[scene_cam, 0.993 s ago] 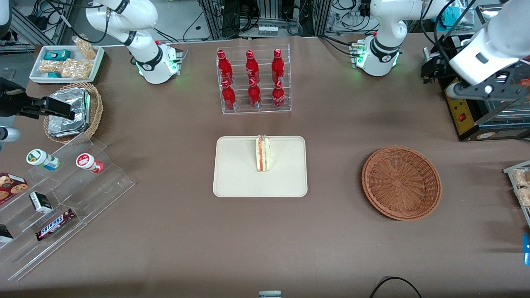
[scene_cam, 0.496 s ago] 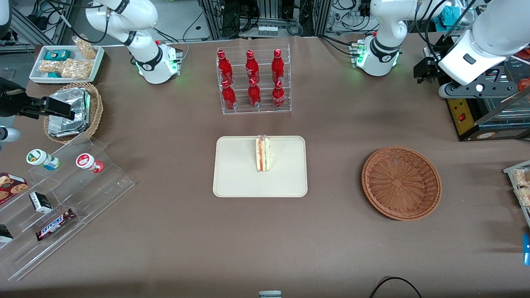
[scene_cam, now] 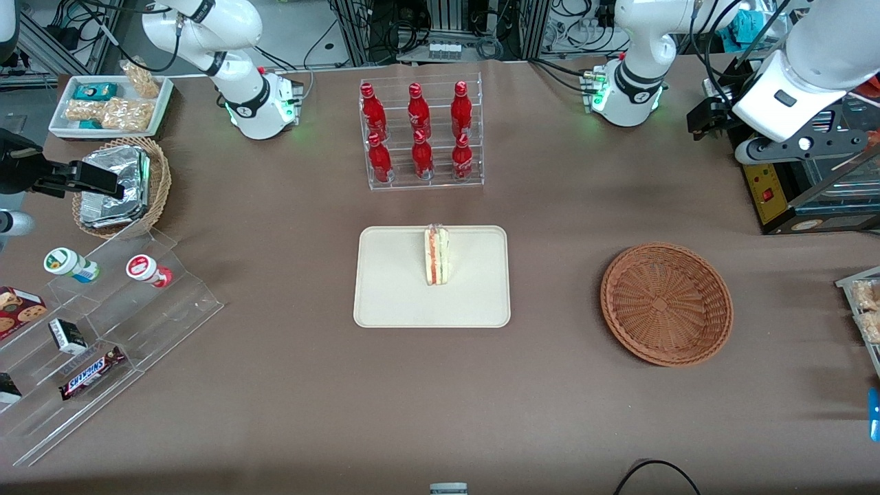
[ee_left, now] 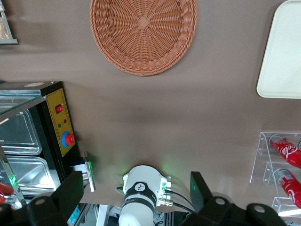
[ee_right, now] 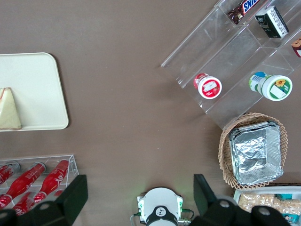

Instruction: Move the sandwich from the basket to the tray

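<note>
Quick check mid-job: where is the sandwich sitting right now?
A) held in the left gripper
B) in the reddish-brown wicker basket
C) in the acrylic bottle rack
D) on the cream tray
D: the sandwich stands on the cream tray, while the reddish-brown wicker basket holds nothing and the left gripper is open, raised high near its arm's base at the working arm's end of the table, holding nothing.

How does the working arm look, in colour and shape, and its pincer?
The working arm has glossy white rounded shells, black joint rings and black cables. Its base glows green. The pincer is black, with two blunt fingers spread apart, raised high above the working arm's end of the table.
</note>
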Motion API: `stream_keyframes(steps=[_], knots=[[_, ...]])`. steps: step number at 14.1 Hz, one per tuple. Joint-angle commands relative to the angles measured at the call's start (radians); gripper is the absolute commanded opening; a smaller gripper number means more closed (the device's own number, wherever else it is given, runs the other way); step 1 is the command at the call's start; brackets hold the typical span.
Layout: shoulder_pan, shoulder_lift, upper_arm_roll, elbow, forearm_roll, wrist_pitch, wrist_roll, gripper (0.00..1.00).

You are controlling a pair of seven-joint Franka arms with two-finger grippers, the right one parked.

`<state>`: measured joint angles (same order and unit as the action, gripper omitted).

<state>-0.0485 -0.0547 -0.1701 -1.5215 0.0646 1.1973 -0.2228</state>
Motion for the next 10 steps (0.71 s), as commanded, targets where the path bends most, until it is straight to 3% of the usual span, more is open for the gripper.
stream_keyframes(steps=[1,10], knots=[[0.002,-0.001,0.001,0.020,-0.012,-0.008,-0.021,1.00],[0.004,0.087,0.001,0.115,-0.002,-0.001,-0.023,1.00]])
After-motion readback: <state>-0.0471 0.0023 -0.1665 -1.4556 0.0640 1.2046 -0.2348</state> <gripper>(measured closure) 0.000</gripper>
